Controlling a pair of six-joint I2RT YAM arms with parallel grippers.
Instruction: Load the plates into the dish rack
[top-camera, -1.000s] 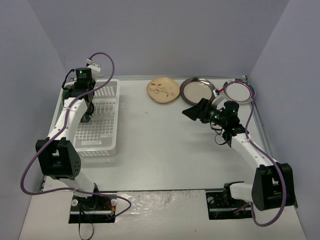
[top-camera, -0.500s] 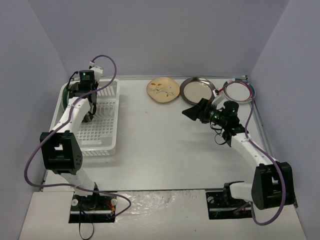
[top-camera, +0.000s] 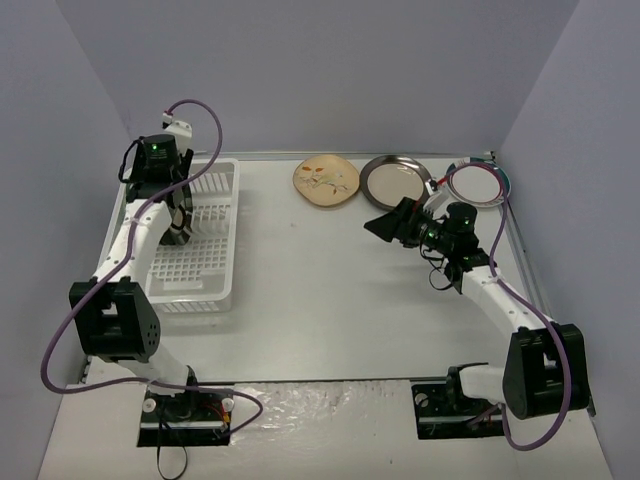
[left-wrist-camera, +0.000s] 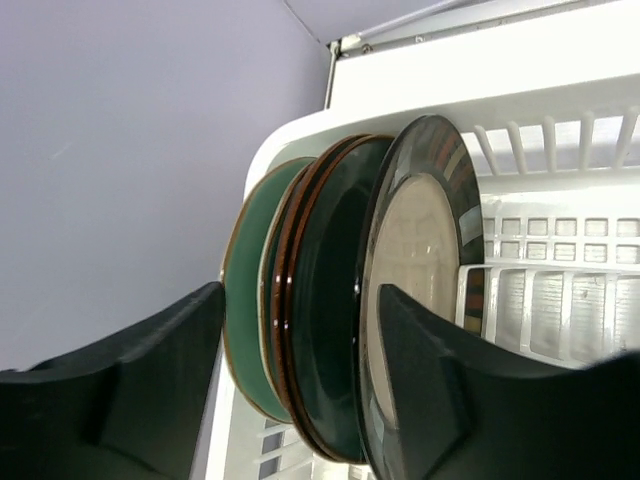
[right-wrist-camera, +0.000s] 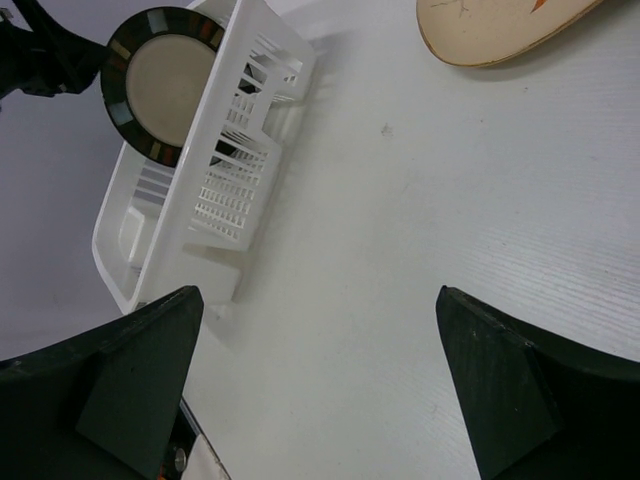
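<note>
Several plates stand on edge at the far end of the white dish rack: a teal one, dark brown-rimmed ones and a dark-rimmed beige one nearest the rack's middle. My left gripper is open, with its fingers on either side of this row and gripping nothing. Over on the table lie a tan floral plate, a dark-rimmed beige plate and a white plate with a coloured rim. My right gripper hovers open and empty in front of them.
The dish rack fills the table's left side, close to the left wall. From the right wrist, the rack and its beige plate show at upper left, and the tan plate's edge at the top.
My left gripper has opened and let go of the dark-rimmed beige plate, which now stands in the rack. The left wrist has shifted slightly. The right arm has not moved.
</note>
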